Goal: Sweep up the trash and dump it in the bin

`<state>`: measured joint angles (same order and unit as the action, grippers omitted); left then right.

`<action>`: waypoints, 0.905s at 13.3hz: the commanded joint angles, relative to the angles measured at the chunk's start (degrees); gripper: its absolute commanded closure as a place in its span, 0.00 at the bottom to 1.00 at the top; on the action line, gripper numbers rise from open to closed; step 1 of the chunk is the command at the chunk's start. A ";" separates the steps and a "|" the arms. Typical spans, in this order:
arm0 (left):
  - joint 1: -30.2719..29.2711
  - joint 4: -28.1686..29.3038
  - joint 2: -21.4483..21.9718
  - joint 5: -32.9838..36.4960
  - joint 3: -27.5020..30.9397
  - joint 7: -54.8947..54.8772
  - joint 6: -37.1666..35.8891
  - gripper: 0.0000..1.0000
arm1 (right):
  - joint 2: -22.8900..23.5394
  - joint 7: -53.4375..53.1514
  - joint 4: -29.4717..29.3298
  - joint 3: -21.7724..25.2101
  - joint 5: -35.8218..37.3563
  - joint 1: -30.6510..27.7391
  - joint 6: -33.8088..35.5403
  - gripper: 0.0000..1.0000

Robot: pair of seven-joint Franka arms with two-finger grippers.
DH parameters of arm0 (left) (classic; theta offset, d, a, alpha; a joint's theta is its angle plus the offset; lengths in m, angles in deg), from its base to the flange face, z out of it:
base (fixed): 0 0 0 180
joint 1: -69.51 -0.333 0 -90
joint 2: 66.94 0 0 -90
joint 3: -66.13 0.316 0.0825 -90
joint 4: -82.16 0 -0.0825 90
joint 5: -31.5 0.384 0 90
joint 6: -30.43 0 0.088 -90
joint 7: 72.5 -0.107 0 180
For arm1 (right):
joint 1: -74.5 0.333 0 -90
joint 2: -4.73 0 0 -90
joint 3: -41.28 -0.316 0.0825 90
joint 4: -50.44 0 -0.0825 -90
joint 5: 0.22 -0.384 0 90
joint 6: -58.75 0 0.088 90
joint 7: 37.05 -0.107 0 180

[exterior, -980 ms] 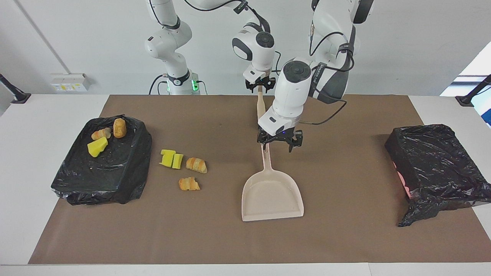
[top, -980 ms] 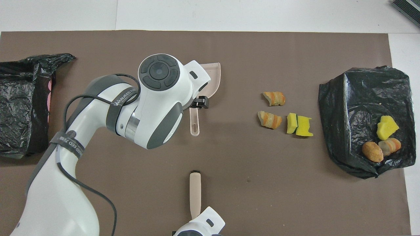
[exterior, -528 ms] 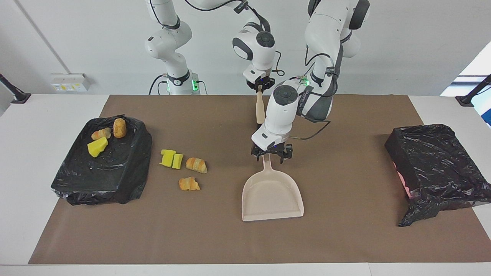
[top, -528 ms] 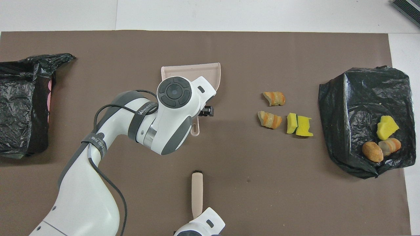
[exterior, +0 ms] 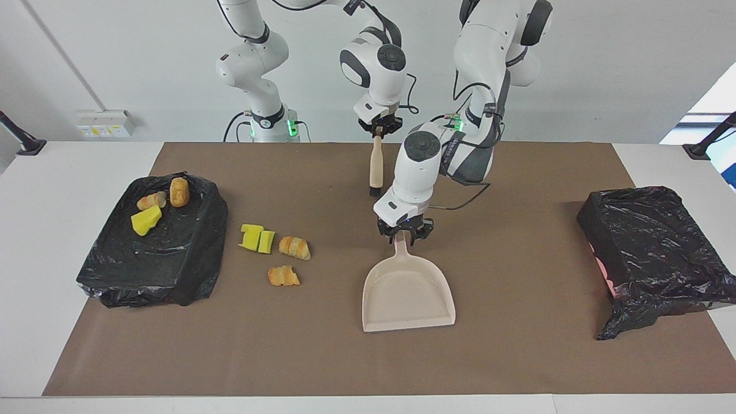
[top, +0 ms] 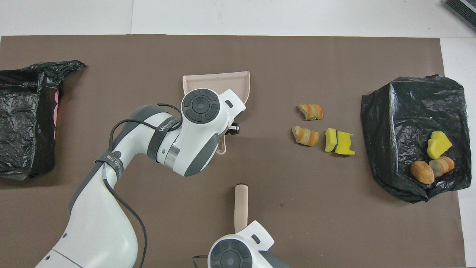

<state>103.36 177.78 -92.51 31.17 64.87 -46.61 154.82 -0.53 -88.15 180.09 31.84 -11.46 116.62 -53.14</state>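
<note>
Brown mat (exterior: pixel 517 172), trash (exterior: pixel 276 247) beside left claw (exterior: pixel 404 234)

Brown mat (exterior: pixel 517 172) over a white bench (exterior: pixel 69 172). Beige dustpan (exterior: pixel 408 293) and beige brush (exterior: pixel 375 167) with black bristles. Beside the dustpan, trash (exterior: pixel 275 250): bright yellow chunks, orange-brown striped pieces. Glossy black bag (exterior: pixel 155 253) holds more. White arms with black pincers.

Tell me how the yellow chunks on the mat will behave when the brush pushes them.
The yellow chunks look spongy, so probably light and easily shoved. Their blocky, flat sides suggest they slide or tumble rather than roll. Two sit touching, so they may move together toward the dustpan.
</note>
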 commanded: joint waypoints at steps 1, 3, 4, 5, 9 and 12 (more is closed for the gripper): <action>0.52 1.06 0.87 0.24 0.65 0.30 -0.29 1.00 | -5.10 7.13 0.43 -0.23 2.26 -7.37 4.74 1.00; 0.09 0.45 0.96 0.24 0.65 0.12 -0.29 1.00 | -5.46 11.27 -1.05 -0.23 6.03 -12.21 7.03 1.00; -0.09 0.36 1.13 0.24 0.65 -0.05 -0.03 1.00 | -5.03 12.42 -1.76 -0.23 8.40 -14.50 7.21 1.00; -0.53 -0.25 1.31 0.24 0.74 -0.05 -0.20 1.00 | -4.67 13.47 -2.03 -0.23 10.77 -16.61 7.21 1.00; -2.55 -1.22 2.71 0.24 0.83 -11.94 -1.52 1.00 | -0.81 25.05 -3.69 -0.32 20.18 -27.50 5.11 1.00; -3.34 -0.96 4.47 0.68 0.91 -29.61 -6.88 1.00 | 0.77 34.19 -3.79 -0.40 29.13 -36.37 2.91 1.00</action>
<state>100.27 176.54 -89.71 31.26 65.75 -67.45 150.57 -1.29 -58.86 177.51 32.35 13.39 84.95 -49.47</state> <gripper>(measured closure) 0.683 0.740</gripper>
